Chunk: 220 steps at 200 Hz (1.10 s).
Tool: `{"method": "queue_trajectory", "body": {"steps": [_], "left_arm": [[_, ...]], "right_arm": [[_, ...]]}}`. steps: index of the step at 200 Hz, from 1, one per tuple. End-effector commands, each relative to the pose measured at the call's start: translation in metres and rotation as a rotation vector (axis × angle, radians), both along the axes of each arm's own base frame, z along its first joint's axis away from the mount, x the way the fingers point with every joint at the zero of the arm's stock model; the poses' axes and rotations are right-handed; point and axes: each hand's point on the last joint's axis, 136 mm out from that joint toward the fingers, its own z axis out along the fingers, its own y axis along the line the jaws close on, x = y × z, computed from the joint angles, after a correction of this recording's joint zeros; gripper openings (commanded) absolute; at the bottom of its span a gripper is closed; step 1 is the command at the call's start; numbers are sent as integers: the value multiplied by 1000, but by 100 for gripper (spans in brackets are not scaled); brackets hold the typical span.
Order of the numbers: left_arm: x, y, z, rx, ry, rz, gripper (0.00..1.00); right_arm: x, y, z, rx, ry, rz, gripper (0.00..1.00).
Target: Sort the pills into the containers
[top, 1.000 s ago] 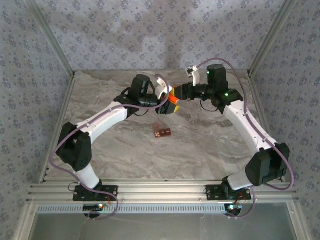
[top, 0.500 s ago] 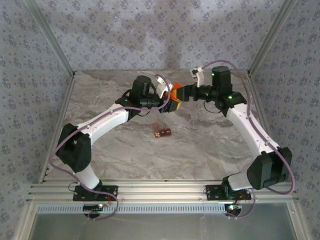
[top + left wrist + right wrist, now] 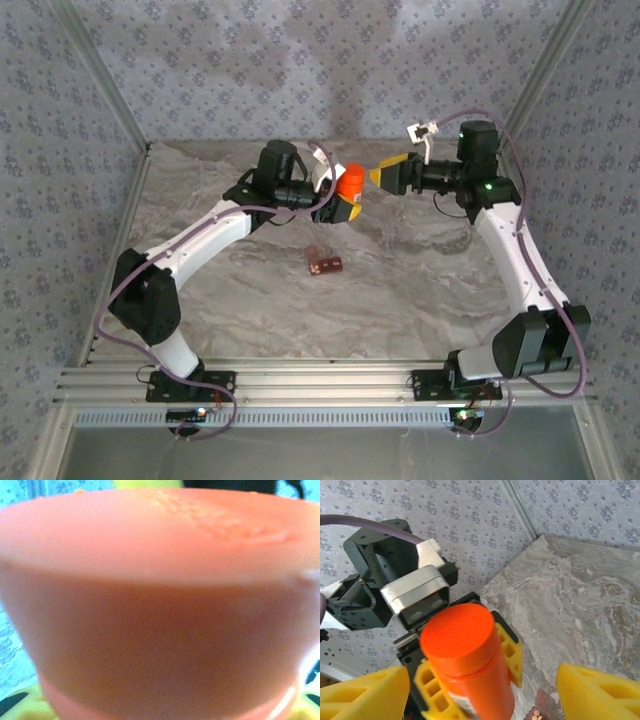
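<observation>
Bottle point(image 3: 350, 182) aloft, gripped by left tool point(image 3: 347, 202)

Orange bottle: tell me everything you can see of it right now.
The orange bottle is a smooth, plastic-looking cylinder with a flat orange cap on, a seam ringing it below the top. The left gripper clamps its lower body between yellow fingers, holding it above the marbled table. Its cap faces the open right gripper, which stands apart from it.
</observation>
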Motion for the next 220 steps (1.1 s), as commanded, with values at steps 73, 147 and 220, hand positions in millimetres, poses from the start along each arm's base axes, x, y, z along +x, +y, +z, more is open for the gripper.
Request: {"method": "queue_trajectory", "body": {"steps": [73,147,220], "left_arm": [[-19,-1,23,-36,-22,-104,0],[-19,-1,23,-35,-25,-103,0],[4,-1,24,-21,-74,46,0]], "right_arm": [[-9,40,11,-39,-23,125,77],[-9,45,-1,-58,1,133,63],[0,53,-27,-100,48,1,47]]}}
